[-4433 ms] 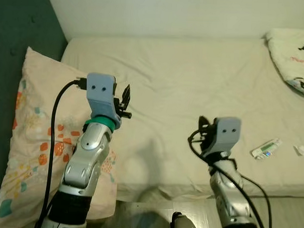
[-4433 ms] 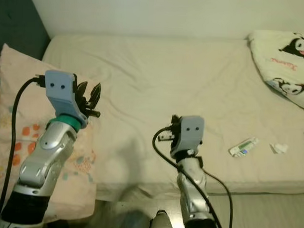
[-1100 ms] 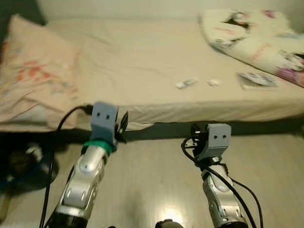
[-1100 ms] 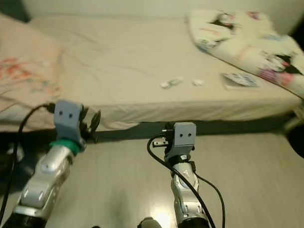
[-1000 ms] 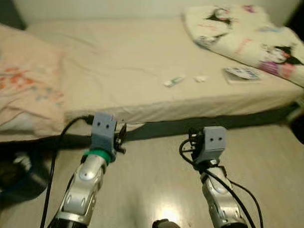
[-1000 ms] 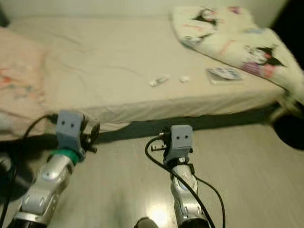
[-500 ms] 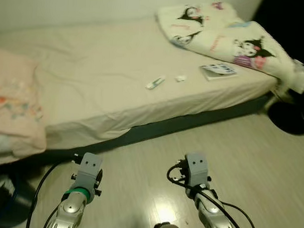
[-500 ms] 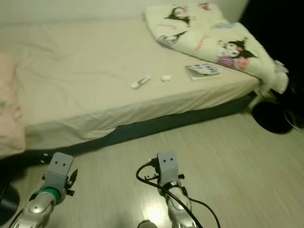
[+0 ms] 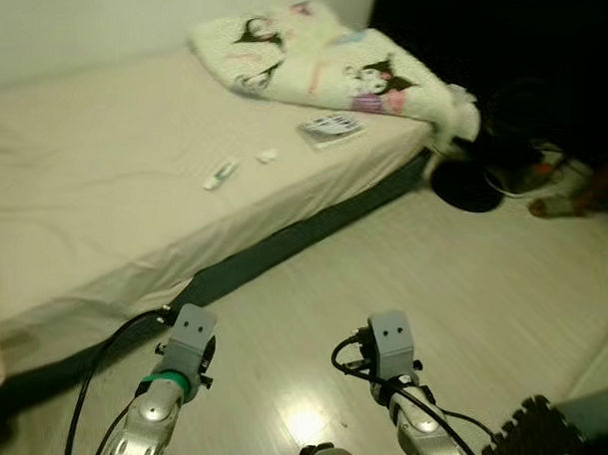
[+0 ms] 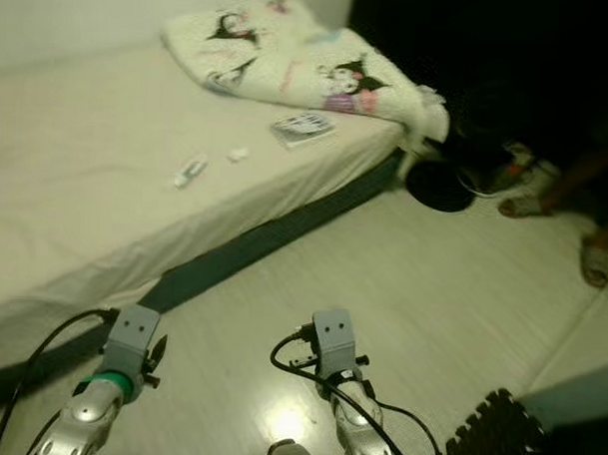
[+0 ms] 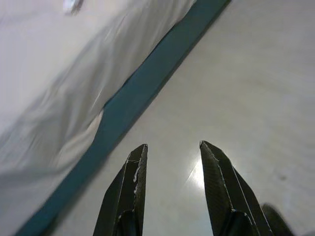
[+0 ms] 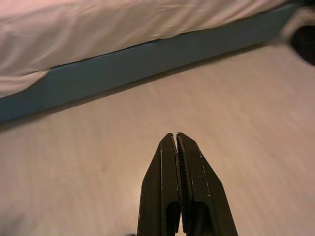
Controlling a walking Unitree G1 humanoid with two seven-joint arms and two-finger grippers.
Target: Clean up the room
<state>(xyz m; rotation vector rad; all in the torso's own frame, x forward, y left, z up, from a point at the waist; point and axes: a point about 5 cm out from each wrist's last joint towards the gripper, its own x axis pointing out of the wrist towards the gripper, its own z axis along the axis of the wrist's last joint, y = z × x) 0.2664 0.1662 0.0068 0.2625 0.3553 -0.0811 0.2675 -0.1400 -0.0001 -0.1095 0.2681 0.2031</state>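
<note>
A small white tube (image 9: 221, 173), a crumpled white scrap (image 9: 268, 155) and a thin booklet (image 9: 330, 128) lie on the bed's cream sheet (image 9: 96, 180). Behind them is a rumpled blanket with cartoon prints (image 9: 320, 58). Both arms hang low over the pale floor, well short of the bed. In the left wrist view my left gripper (image 11: 172, 146) is open with nothing between its fingers, pointing at the floor beside the bed's dark teal base (image 11: 133, 105). My right gripper (image 12: 175, 135) is shut and empty, pointing at the floor before the bed's base.
A black round fan base (image 9: 465, 185) stands on the floor by the bed's far corner. A person's sandalled feet (image 10: 525, 205) are at the right. A dark foam mat (image 9: 536, 435) lies at the lower right. Pale floorboards (image 9: 462, 283) stretch between the bed and me.
The camera has backed away from the bed and swung right; the pillow has left the picture, and the fan base and feet have come in. Both arms have sunk lower.
</note>
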